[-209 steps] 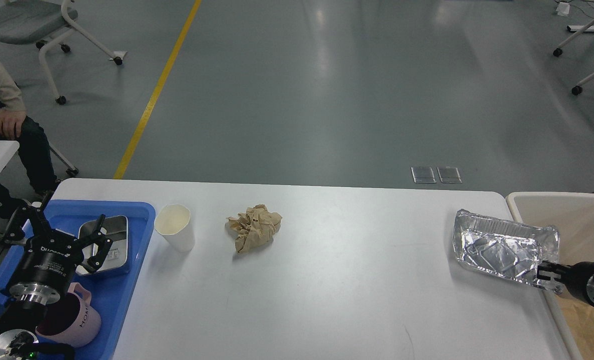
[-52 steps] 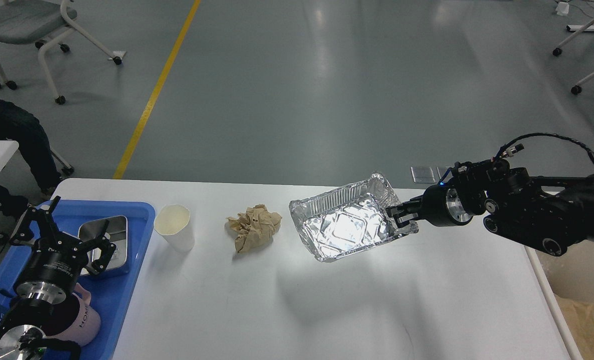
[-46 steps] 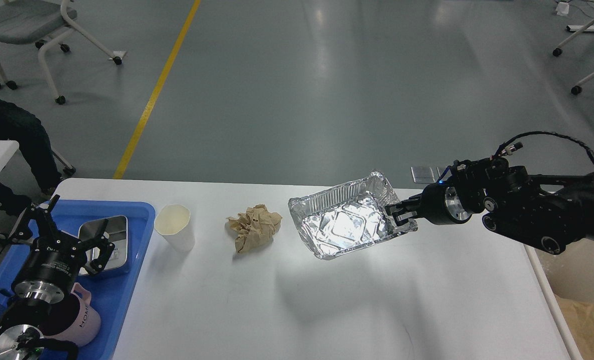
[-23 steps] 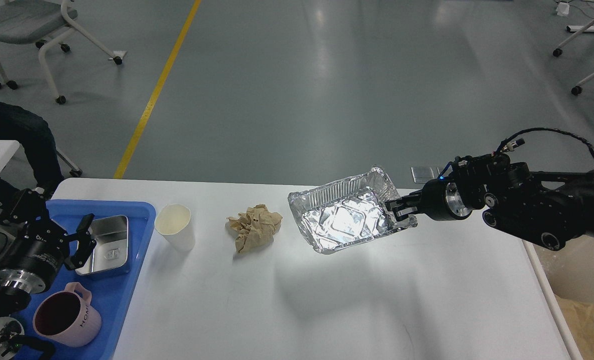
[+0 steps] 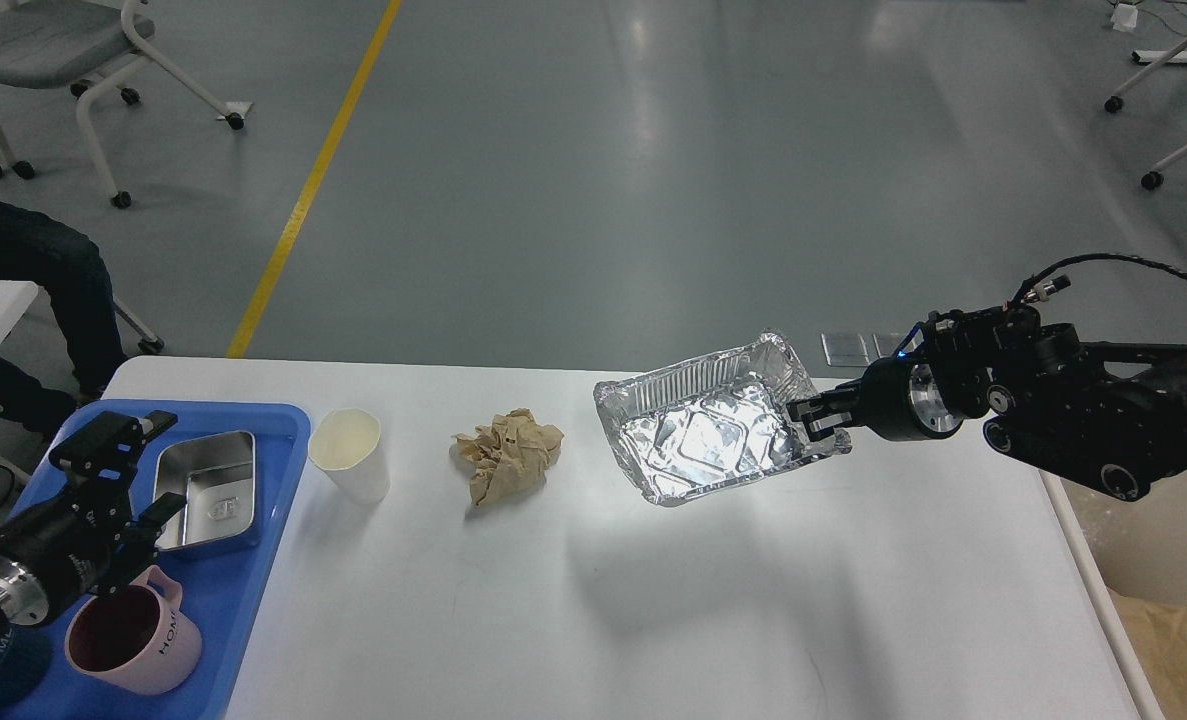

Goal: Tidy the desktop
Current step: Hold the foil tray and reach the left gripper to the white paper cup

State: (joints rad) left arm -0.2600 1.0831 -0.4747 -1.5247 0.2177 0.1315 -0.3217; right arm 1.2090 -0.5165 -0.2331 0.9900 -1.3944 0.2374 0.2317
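Note:
The white desktop fills the lower view. My right gripper is shut on the right rim of a foil tray and holds it tilted above the desktop's middle right. A crumpled brown paper ball and a white paper cup stand on the desktop left of it. My left gripper is open and empty above the blue tray, next to a metal box.
A pink mug sits in the blue tray's front. A beige bin with brown paper in it stands off the desktop's right edge. A seated person's leg and chairs are at far left.
My right gripper has carried the foil tray from the right edge to the middle, then drifted slightly right and up. My left gripper has pulled back left and down over the blue tray.

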